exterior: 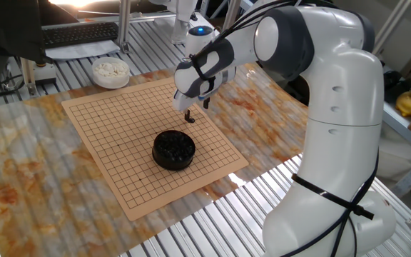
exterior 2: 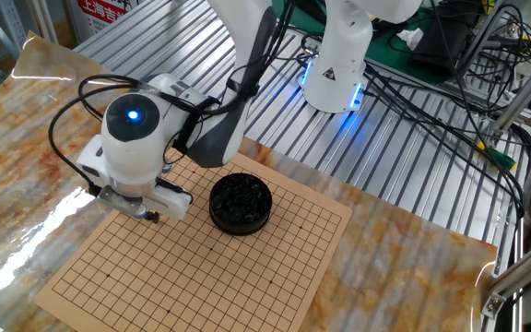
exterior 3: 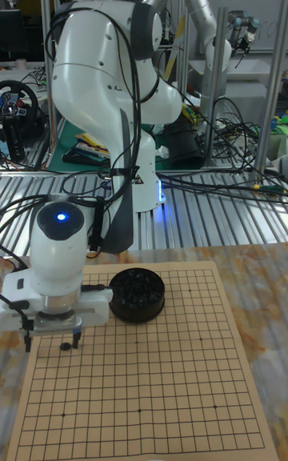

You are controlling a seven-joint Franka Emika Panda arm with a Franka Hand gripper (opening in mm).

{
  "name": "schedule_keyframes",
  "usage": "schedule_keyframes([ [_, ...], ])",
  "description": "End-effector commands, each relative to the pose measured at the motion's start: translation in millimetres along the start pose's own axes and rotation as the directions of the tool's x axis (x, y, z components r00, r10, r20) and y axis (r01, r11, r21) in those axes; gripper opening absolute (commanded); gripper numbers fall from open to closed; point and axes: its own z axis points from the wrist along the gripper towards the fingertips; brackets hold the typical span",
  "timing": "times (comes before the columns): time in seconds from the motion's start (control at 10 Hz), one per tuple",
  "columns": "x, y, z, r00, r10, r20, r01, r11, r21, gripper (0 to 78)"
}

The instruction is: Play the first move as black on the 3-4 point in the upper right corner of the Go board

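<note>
My gripper point(exterior: 188, 118) hangs just above the tan Go board point(exterior: 113, 135), open, with a tiny black stone point(exterior 3: 65, 346) on the board just below its fingertips. It is a short way from the board's far right edge in one fixed view, and over the far left part of the board point(exterior 3: 160, 381) in the tall view. The squat black bowl point(exterior: 173, 149) of stones stands on the board beside the gripper point(exterior 2: 152, 218), about a hand's width away. The 3-4 point is an unmarked line crossing and I cannot single it out. No other stones lie on the grid.
A white bowl of white stones point(exterior: 110, 71) sits off the board's far corner. The robot's own base and cables point(exterior 2: 337, 65) stand beyond the board point(exterior 2: 247, 277). A keyboard point(exterior: 77, 32) lies at the back.
</note>
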Motion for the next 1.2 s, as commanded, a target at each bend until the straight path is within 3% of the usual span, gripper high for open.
schedule_keyframes([
  [0.1, -7.1, -12.3, -6.6, 1.0, -0.012, -0.018, 0.011, 0.998, -0.055, 77.5],
  [0.6, -7.2, -10.8, -0.9, 1.0, -0.011, -0.013, 0.01, 0.996, -0.084, 77.5],
  [1.2, -6.7, -10.9, -0.6, 1.0, -0.02, -0.015, 0.018, 0.997, -0.071, 77.5],
])
